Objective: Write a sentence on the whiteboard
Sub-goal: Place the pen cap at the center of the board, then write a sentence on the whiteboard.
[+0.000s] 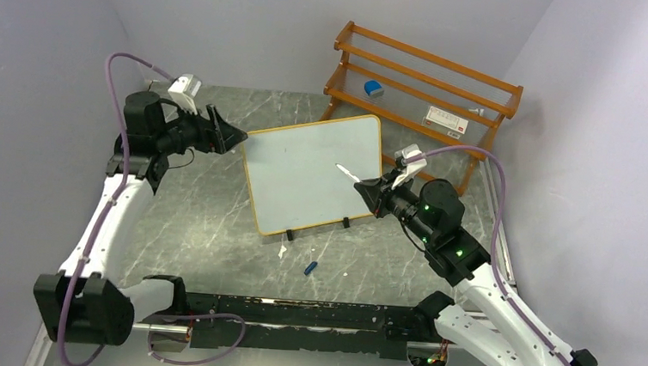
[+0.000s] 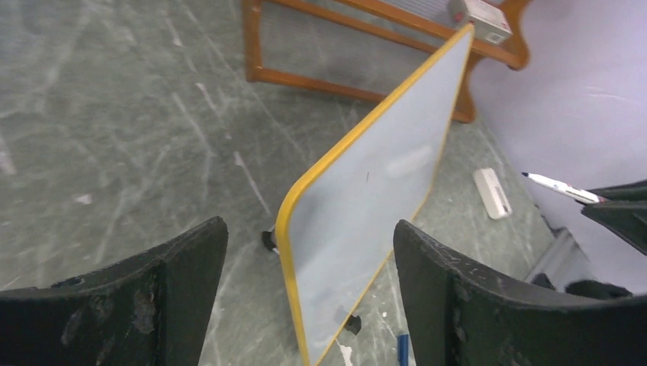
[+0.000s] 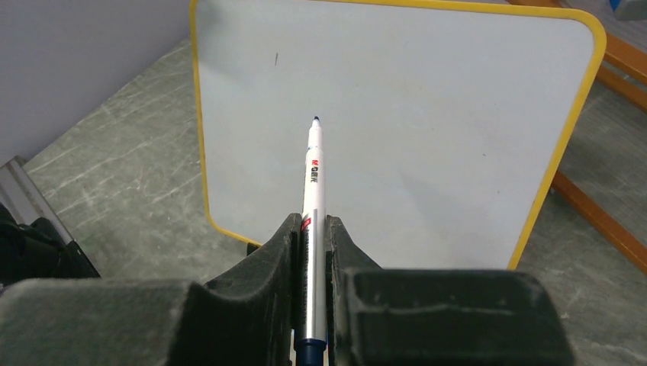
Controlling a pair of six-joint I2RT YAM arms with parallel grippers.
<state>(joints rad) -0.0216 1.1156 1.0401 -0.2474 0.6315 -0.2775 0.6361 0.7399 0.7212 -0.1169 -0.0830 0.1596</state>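
The whiteboard [image 1: 312, 174] stands tilted at the centre of the overhead view, on a grey marbled table [image 1: 205, 226]. At its upper left corner, the left gripper [image 1: 236, 136] has its jaws spread wide. At the board's right, the right gripper [image 1: 367, 189] clamps a white marker [image 1: 347, 173], tip toward the board. A wooden rack [image 1: 423, 74] stands behind, upper right. A blue cap [image 1: 310, 267] lies below the board.

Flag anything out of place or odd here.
A small blue piece, likely the cap of the marker, lies loose on the table in front of the whiteboard, a white scrap beside it. The board stands skewed to the table's edge. Its face is blank but for one tiny dark mark.
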